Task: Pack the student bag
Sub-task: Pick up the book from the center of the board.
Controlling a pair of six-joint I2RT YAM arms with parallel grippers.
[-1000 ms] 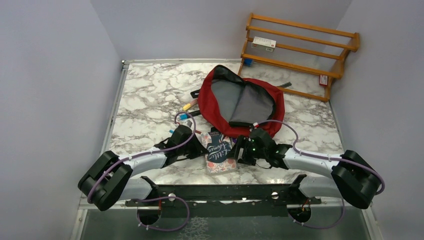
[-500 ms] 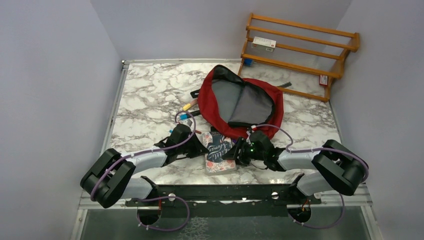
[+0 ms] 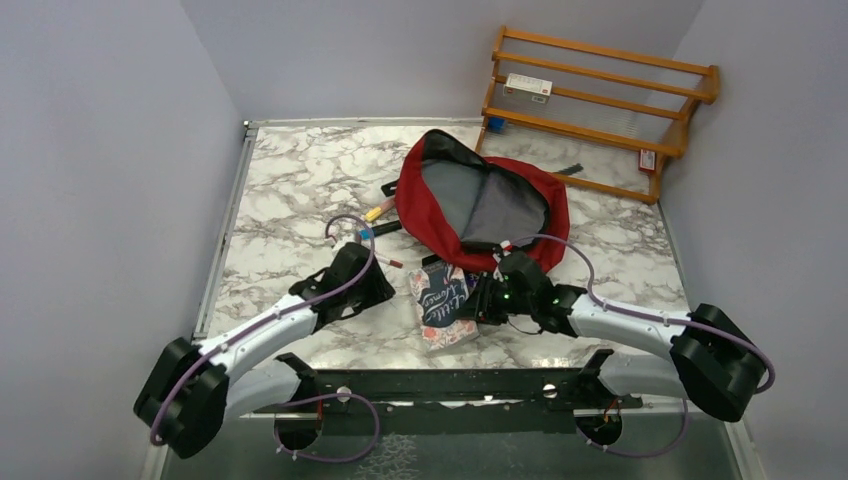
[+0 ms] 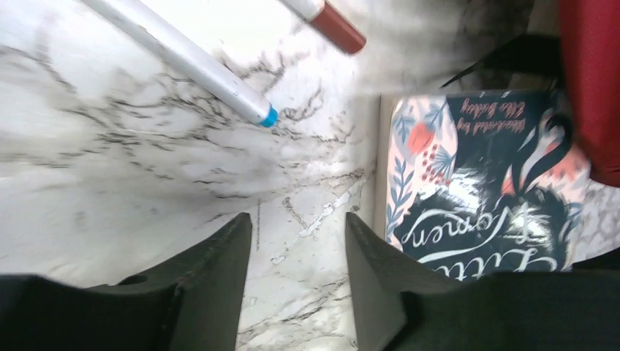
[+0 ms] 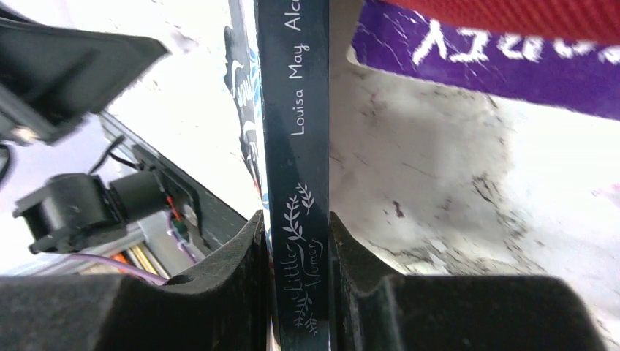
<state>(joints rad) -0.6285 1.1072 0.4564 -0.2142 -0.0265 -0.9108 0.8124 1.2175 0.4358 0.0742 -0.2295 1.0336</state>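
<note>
The student bag lies open on the marble table, dark red with grey lining showing. A "Little Women" book lies just in front of it. My right gripper is shut on the book's dark spine, one finger on each side. My left gripper is open and empty, left of the book's cover, over bare marble. A sliver of the bag's red fabric and a purple item show in the right wrist view.
Several pens and markers lie left of the bag; a white pen with a blue tip and a red-capped one are near my left gripper. A wooden rack stands at the back right. Walls close in both sides.
My left arm has pulled back and left, away from the book. My right gripper has stayed on the book, which has shifted slightly.
</note>
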